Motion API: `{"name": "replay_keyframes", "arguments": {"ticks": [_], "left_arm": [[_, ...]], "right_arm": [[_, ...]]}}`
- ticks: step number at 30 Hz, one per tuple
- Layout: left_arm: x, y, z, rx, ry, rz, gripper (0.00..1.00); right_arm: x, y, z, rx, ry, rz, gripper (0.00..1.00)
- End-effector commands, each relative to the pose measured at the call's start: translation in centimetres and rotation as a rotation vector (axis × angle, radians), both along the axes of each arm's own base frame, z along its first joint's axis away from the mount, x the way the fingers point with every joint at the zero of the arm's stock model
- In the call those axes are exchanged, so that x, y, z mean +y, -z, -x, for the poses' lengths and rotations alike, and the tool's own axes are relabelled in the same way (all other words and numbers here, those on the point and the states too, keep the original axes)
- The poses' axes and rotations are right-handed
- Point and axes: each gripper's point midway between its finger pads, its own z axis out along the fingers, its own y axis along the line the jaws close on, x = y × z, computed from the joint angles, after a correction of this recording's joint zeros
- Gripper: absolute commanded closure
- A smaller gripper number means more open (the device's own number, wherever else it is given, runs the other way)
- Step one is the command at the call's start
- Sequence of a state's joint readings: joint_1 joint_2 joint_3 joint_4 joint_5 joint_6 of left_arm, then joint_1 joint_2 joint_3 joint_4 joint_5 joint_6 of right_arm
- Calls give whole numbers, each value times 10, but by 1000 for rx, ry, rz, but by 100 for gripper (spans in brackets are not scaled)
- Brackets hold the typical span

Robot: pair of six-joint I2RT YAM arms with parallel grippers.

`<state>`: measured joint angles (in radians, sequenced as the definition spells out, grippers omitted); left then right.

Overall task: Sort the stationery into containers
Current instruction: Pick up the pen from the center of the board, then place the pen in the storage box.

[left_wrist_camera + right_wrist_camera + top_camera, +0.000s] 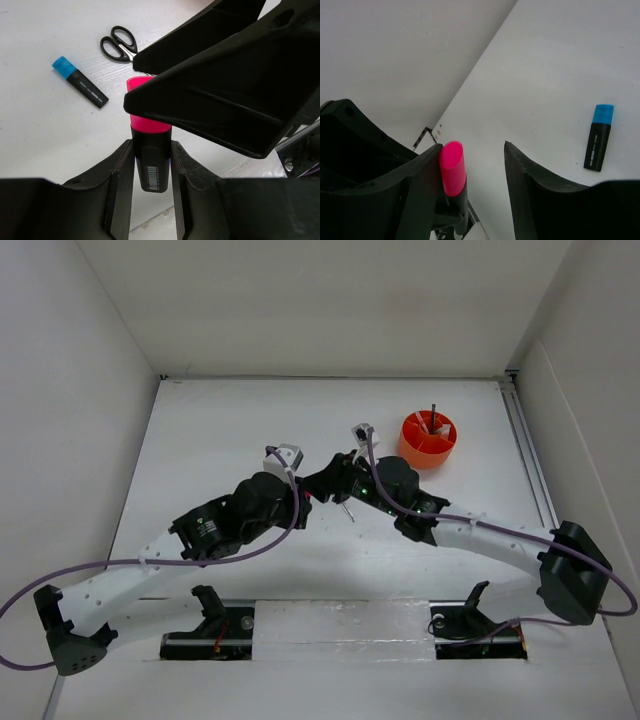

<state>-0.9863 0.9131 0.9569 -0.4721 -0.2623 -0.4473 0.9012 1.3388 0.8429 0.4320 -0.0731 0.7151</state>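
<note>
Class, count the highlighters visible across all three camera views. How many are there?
2. The pink-capped highlighter is clamped in the left gripper; the blue-capped highlighter lies loose on the table. More may be hidden under the arms.

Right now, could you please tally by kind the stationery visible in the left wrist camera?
Highlighters: 2, the pink-capped highlighter and the blue-capped highlighter
Scissors: 1
Total: 3

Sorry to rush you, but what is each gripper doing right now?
Left gripper: shut on the pink-capped highlighter.
Right gripper: open, jaws around that highlighter's cap.
</note>
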Motion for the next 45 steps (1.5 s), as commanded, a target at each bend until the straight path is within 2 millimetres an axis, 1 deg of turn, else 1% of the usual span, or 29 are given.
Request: {"name": "replay_keyframes", "arguments": {"ticks": [1, 4, 5, 8, 10, 11, 12, 14, 16, 17, 20, 21, 22, 23, 24, 25, 27, 28, 29, 30, 31, 33, 34, 36, 37, 38, 40, 41, 45], "left_arm": [[-2, -13, -4, -37, -13, 40, 100], [1, -14, -7, -45, -30, 34, 100], [2, -12, -6, -40, -30, 27, 100], [6, -13, -10, -48, -61, 25, 100], [8, -11, -10, -48, -72, 13, 100], [8, -11, -10, -48, -72, 13, 100], [8, -11, -10, -48, -72, 13, 100], [8, -11, -10, -48, -72, 13, 100], [8, -11, -10, -48, -72, 13, 100], [9, -9, -9, -39, -76, 12, 96], [10, -13, -7, -42, -66, 29, 59], [10, -14, -6, -48, -66, 39, 33], [13, -21, -4, -57, -70, 67, 18], [15, -21, -2, -60, -70, 73, 0], [16, -27, -2, -73, -71, 94, 0], [19, -28, 0, -80, -71, 105, 0], [21, -32, 0, -85, -86, 122, 0], [25, -30, -2, -82, -111, 115, 0], [29, -28, -3, -80, -139, 109, 0], [29, -26, -6, -73, -158, 106, 0], [30, -18, -7, -61, -168, 72, 0], [33, -11, -11, -50, -198, 43, 0], [32, -10, -11, -40, -202, 37, 0], [32, 0, -14, -20, -217, 0, 0], [34, 2, -14, -18, -230, -4, 0], [32, 2, -15, -14, -230, -11, 0], [31, 5, -16, -9, -230, -21, 0], [31, 5, -16, -9, -230, -21, 0], [29, 5, -15, -5, -222, -18, 0]], "right_arm": [[14, -20, 9, -38, -29, -44, 44], [17, -20, 15, -37, -57, -45, 53], [20, -20, 20, -37, -69, -45, 60], [24, -20, 28, -37, -87, -45, 60], [27, -17, 34, -29, -107, -36, 67], [26, -17, 32, -29, -98, -35, 71], [25, -14, 31, -23, -89, -27, 82], [24, -9, 29, -21, -79, -6, 97], [22, -11, 25, -44, -59, 9, 100], [21, -10, 22, -57, -43, 18, 100], [15, -20, 11, -142, 4, 54, 100], [9, -27, -2, -169, 33, 57, 100], [4, -30, -10, -210, 42, 76, 100], [0, -31, -19, -228, 53, 91, 100], [-14, -35, -40, -251, 105, 104, 100], [-20, -46, -50, -287, 119, 104, 100], [-37, -42, -78, -340, 166, 189, 100], [-69, -49, -120, -424, 256, 293, 100], [-80, -44, -132, -427, 277, 346, 100], [-103, -53, -155, -450, 345, 380, 100], [-114, -53, -167, -472, 370, 416, 100], [-134, -41, -189, -486, 388, 514, 100], [-152, -47, -203, -499, 420, 536, 100], [-170, -32, -219, -487, 429, 621, 100], [-190, -40, -228, -485, 478, 643, 100], [-199, -30, -233, -466, 486, 668, 100], [-209, -28, -236, -476, 464, 684, 100], [-220, -28, -240, -477, 475, 693, 100], [-222, -9, -240, -471, 418, 744, 100]]}}
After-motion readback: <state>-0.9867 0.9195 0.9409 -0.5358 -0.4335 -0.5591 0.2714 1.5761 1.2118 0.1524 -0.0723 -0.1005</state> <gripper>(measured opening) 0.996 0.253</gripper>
